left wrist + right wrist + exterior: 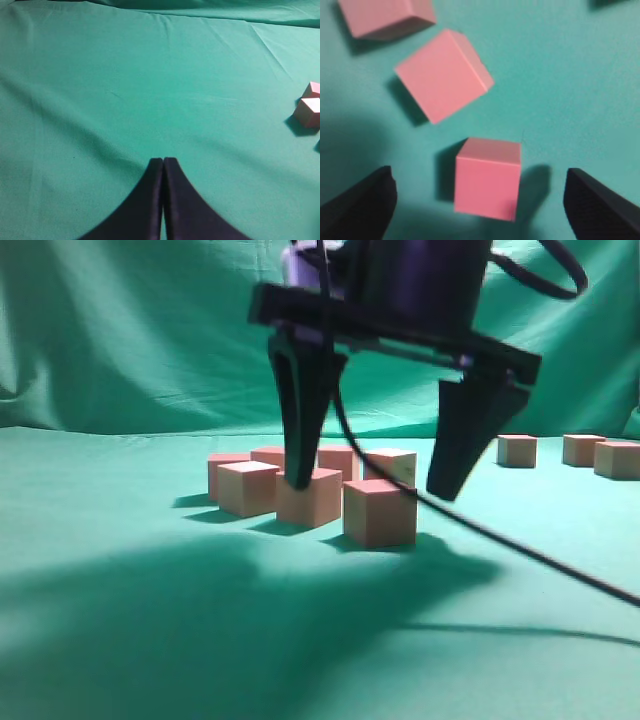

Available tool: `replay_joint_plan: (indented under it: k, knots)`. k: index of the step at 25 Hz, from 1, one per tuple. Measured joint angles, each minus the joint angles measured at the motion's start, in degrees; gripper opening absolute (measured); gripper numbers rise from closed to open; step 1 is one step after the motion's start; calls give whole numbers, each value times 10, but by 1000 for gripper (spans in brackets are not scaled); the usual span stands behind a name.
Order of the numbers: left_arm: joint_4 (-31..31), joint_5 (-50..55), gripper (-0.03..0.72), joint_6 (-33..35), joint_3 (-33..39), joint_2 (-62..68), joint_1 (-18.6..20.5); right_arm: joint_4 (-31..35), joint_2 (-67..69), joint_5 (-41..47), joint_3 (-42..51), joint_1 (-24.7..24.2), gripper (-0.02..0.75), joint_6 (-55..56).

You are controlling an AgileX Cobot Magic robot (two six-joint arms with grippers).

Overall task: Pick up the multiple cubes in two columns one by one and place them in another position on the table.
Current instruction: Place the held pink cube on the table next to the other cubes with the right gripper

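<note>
Left gripper [163, 165]: fingers pressed together, empty, over bare table [125, 90].

Right gripper [375, 475]: jaws spread wide, nothing held. Cube [487, 177] sits on cloth between fingers, touching neither.

Neighbour cube [442, 75] near, at 11 o'clock.

Risks, judged:
- left finger clips neighbour, column scatters
- cube off-centre, twists as jaws close
- cable [520, 550] snags cubes

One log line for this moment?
right gripper: open, straddling small pink foam cube | left gripper: shut, idle | teal cloth table
</note>
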Motion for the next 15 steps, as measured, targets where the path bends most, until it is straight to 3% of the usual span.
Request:
replay_joint_plan:
  k: [6, 8, 15]
  knots:
    - [0, 0, 0, 0, 0, 0, 0, -77, 0, 140, -119, 0, 602, 14]
    - [0, 0, 0, 0, 0, 0, 0, -126, 0, 177, -156, 0, 552, 32]
    - [0, 0, 0, 0, 0, 0, 0, -341, -1, 198, -211, -8, 554, 119]
